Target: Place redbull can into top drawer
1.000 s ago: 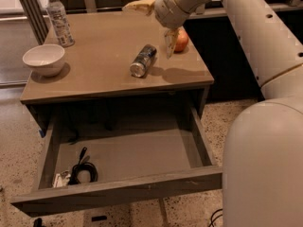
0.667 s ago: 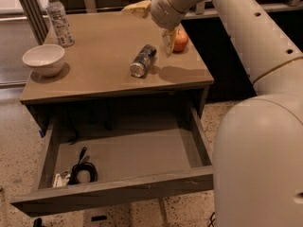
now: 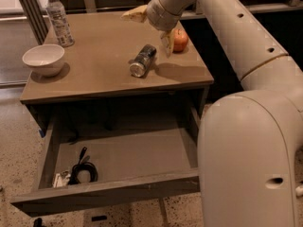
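The redbull can (image 3: pixel 143 60) lies on its side on the grey table (image 3: pixel 94 74), right of centre, its silver end toward the front. My gripper (image 3: pixel 150 30) hovers just above and behind the can, open and empty, with one fingertip (image 3: pixel 135 14) at the back left and the other (image 3: pixel 166 44) to the right of the can. The top drawer (image 3: pixel 109 193) is pulled out wide below the table top, and its floor is mostly bare.
A red apple (image 3: pixel 180 39) sits right of the can, close to my finger. A white bowl (image 3: pixel 43 59) and a clear water bottle (image 3: pixel 59 18) stand at the table's left. A black cable (image 3: pixel 83 170) and small white items (image 3: pixel 60 178) lie in the drawer's front left corner.
The arm's large body has swung further into view on the right. The gripper stays open above the can, almost in the same place. The can has not moved.
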`<state>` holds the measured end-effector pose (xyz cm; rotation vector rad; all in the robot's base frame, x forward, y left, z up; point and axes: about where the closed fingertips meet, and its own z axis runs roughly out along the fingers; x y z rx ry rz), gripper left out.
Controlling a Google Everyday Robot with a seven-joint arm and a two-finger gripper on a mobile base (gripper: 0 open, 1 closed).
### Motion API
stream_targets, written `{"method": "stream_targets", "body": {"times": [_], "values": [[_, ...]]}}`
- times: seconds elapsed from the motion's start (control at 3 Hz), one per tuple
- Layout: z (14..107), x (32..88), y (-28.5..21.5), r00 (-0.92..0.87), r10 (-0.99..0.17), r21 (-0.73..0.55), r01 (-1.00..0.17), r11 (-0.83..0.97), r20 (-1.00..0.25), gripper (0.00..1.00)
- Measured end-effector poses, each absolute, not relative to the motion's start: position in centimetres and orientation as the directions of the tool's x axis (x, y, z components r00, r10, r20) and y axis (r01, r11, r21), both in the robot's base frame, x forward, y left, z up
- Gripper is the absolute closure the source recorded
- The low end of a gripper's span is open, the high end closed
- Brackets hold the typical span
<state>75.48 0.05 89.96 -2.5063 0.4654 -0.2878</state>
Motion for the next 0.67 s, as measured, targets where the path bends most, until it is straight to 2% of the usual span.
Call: {"method": "stream_targets", "body": {"times": [0.67], "values": [[88.0,76.5,2.0,0.92,-0.387,-0.528,-0.298,-0.795,0.064,0.0]]}}
